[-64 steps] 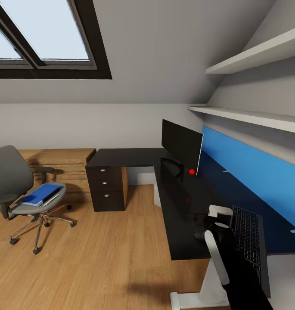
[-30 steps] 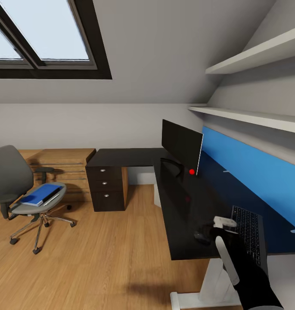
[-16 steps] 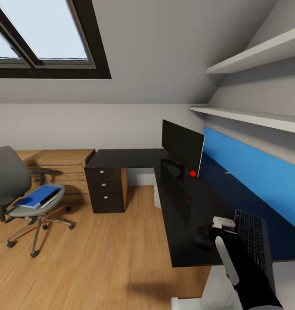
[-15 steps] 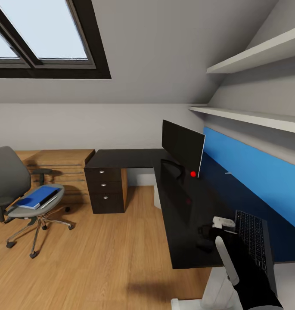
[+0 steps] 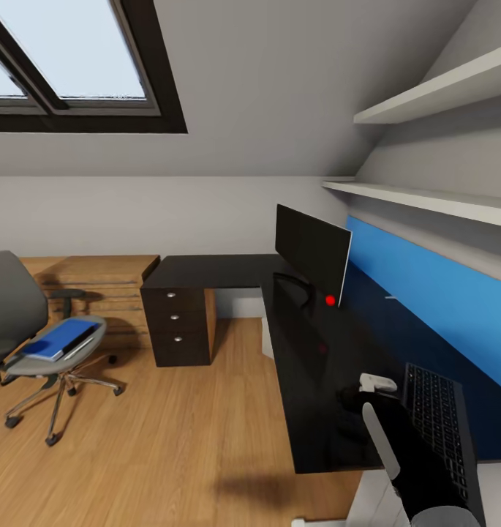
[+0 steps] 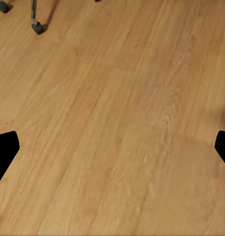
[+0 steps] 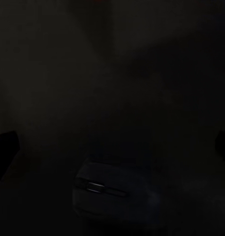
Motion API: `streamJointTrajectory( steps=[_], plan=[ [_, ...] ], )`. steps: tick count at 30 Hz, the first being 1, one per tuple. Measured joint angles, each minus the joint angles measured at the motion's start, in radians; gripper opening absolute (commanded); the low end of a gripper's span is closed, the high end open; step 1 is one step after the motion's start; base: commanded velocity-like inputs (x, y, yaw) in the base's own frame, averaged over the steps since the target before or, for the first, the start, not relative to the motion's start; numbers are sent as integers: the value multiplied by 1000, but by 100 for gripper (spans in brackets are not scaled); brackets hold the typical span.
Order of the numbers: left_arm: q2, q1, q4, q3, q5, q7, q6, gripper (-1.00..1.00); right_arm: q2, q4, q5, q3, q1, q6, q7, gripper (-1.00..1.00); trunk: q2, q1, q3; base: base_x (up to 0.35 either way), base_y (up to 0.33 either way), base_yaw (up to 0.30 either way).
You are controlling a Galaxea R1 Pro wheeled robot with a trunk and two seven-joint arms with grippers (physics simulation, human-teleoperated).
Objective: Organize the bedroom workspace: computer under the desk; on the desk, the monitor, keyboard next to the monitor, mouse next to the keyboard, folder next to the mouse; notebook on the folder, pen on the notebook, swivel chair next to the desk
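Note:
The black monitor (image 5: 312,252) stands on the glossy black desk (image 5: 309,344). Nearer me, the keyboard (image 5: 437,424) lies along the desk beside the blue wall panel. My right gripper (image 5: 352,397) hovers low over the desktop left of the keyboard. It is open in the right wrist view (image 7: 112,147), with the dark mouse (image 7: 117,189) resting on the desk just below it, untouched. The swivel chair (image 5: 16,300) stands at the far left on the floor, with the blue folder (image 5: 60,338) on its seat. My left gripper (image 6: 112,147) hangs open over bare floor.
A light wooden drawer chest (image 5: 96,282) sits behind the chair, and the desk's black drawer unit (image 5: 175,326) stands beside it. White shelves (image 5: 426,197) run above the blue panel (image 5: 440,293). Wooden floor (image 5: 170,439) lies between chair and desk. A chair wheel (image 6: 37,27) shows in the left wrist view.
The whole picture has drifted, so the camera moved slightly. My right arm has lowered and drawn back toward me beside the keyboard. Chair and folder keep their place.

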Motion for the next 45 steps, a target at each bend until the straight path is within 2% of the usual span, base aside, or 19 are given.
streamJointTrajectory(
  steps=[2, 11, 13, 25, 30, 34, 45],
  plan=[
    [0, 0, 14, 1, -1, 0, 0, 100, -6, 53, 0, 0, -23, -14, 0, 100, 0, 0, 0, 29, 0, 0],
    [0, 0, 19, 1, -1, -1, 0, 100, -10, 153, 1, 0, -64, -75, 0, 100, 0, 0, 0, 5, 0, 0],
    [0, 0, 20, 1, -1, -1, 0, 100, -16, 206, 2, 0, -86, -100, 0, 100, 0, 0, 0, 0, 0, 0],
    [0, 0, 20, 1, -1, -1, 0, 100, -19, 268, 0, 0, -102, -111, 0, 100, 0, 0, 0, 0, 0, 0],
    [0, 0, 20, 1, -1, -1, 0, 100, -18, 357, -2, 0, -141, -153, -1, 100, 0, 0, 0, 0, 0, 0],
    [0, 0, 20, 1, -1, -1, 0, 100, -18, 389, -5, 0, -155, -160, -1, 100, 0, 0, 0, 0, 0, 0],
    [0, 0, 20, 1, -1, -1, 0, 100, -16, 406, -7, 0, -163, -163, -1, 100, 0, 0, 0, 0, 0, 0]
  ],
)
